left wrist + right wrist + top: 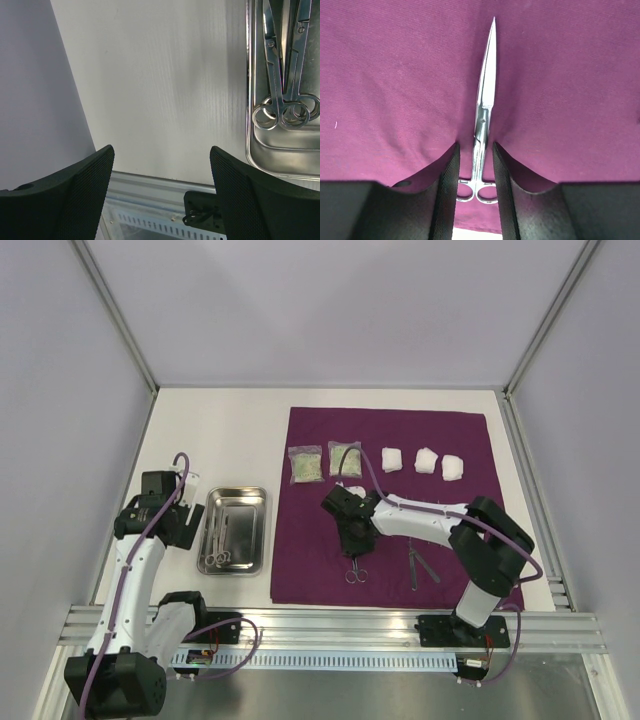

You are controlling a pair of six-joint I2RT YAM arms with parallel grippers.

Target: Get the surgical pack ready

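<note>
Right hand (476, 150) is down on the purple sheet (460, 430), half open, fingers straddling the scissors (485, 90) just above the rings. Cloth shows on either side, so no grip yet. Left hand (161, 150) hangs wide open and empty over bare desk (165, 75), beside the steel tray (237, 491) holding ring-handled instruments (280, 100). Packets (305, 465), gauze pads (427, 460) and tweezers (420, 565) lie on the flat sheet. Early going, I'd say: gathering and wrapping are yet to come.
</note>
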